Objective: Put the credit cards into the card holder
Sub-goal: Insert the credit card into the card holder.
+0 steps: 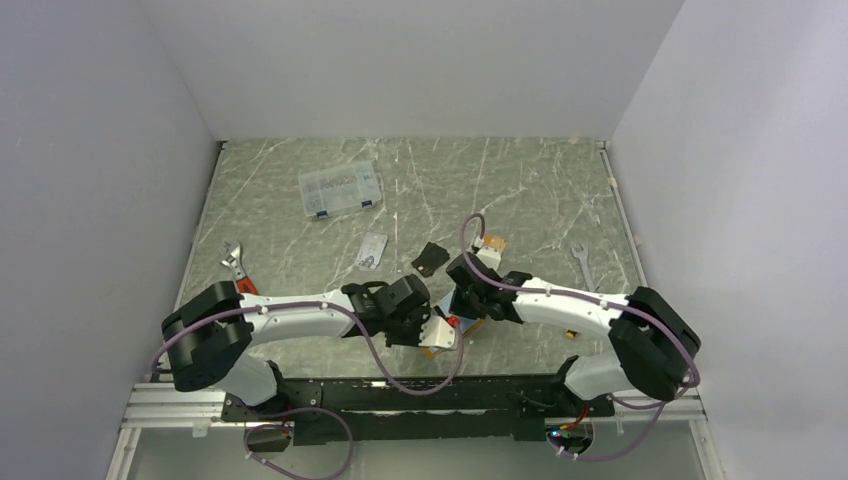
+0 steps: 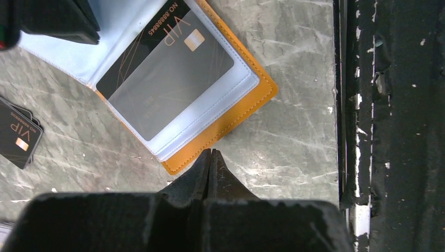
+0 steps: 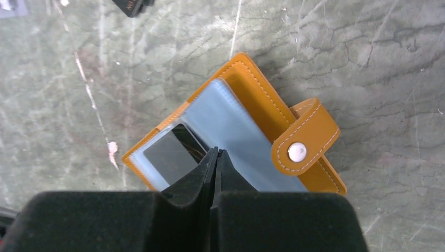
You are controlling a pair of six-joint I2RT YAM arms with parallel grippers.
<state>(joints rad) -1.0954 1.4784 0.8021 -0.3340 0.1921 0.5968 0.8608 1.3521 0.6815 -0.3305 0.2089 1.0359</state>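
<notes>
Card holder (image 2: 226, 131): lying open, corner getting cut off; black card (image 2: 152, 79) sitting inside.
Left gripper (image 2: 211, 155): pressing together, empty.
Right gripper (image 3: 216, 155): pressing together.

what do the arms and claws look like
The left arm and right arm both have white links between bulky black joints, with a thin purple cable looping along each. The left claw and right claw are matte black: two fingers tapering to points from a blocky black body.
</notes>
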